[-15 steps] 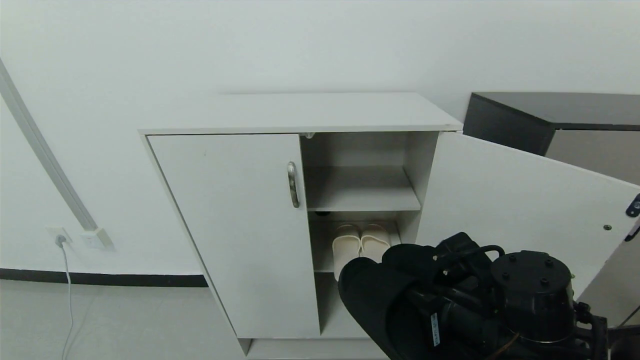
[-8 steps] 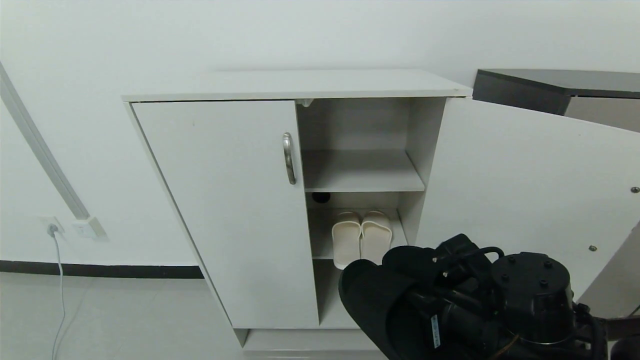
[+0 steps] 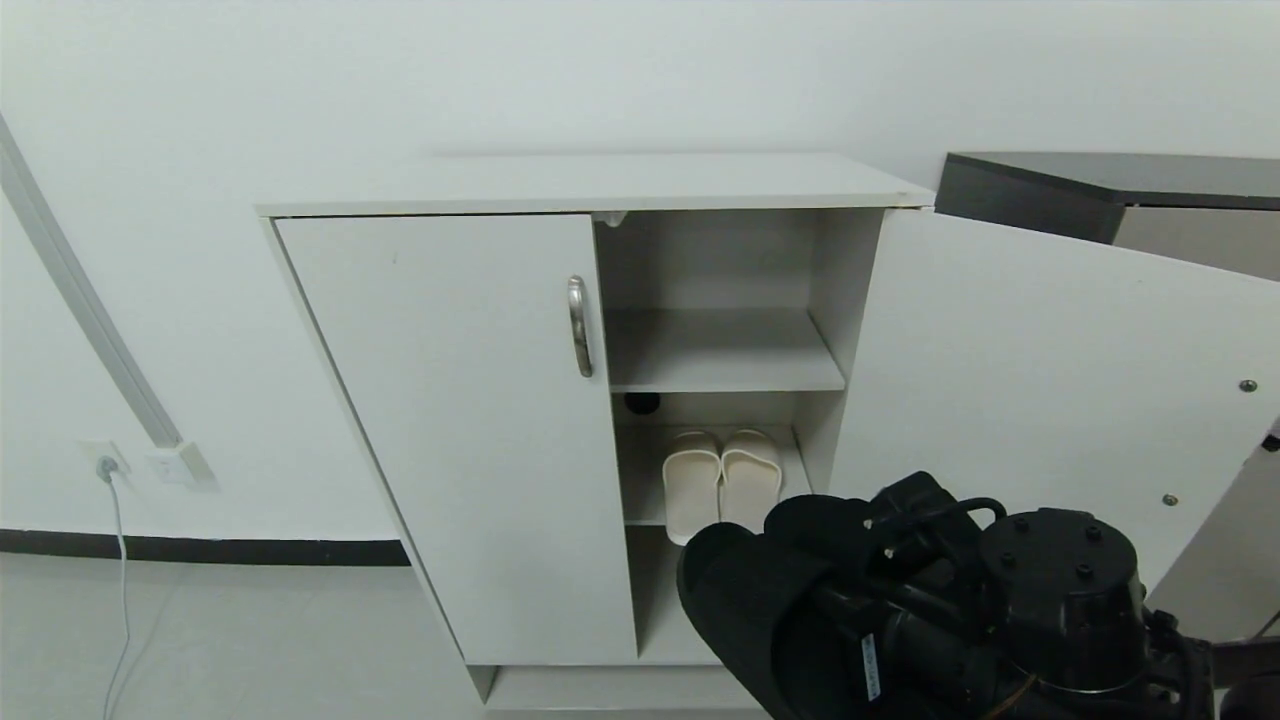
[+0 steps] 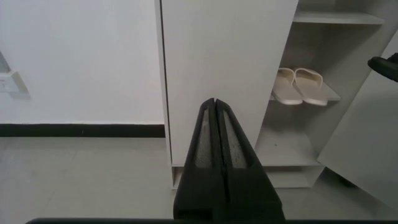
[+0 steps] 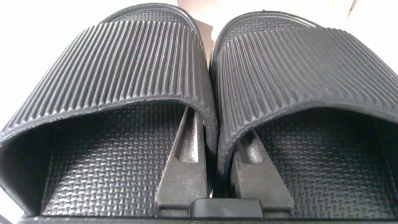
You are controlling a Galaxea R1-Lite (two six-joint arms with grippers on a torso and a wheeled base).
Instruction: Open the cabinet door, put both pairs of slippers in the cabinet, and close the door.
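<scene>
holding the black slippers (image 3: 760, 590) before the open cabinet (image 3: 450, 420), your right gripper (image 5: 214, 143) pinched their inner walls together; your left gripper (image 4: 214, 115) had its fingers pressed together, empty. the white slippers (image 3: 722, 478) sat on the middle shelf. next, you'd likely need the top shelf (image 3: 720, 352).

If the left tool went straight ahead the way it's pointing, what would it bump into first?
Probably the closed left cabinet door. The shut left tool points at that white panel, not the open side with the white slippers. Depth is unclear.
</scene>
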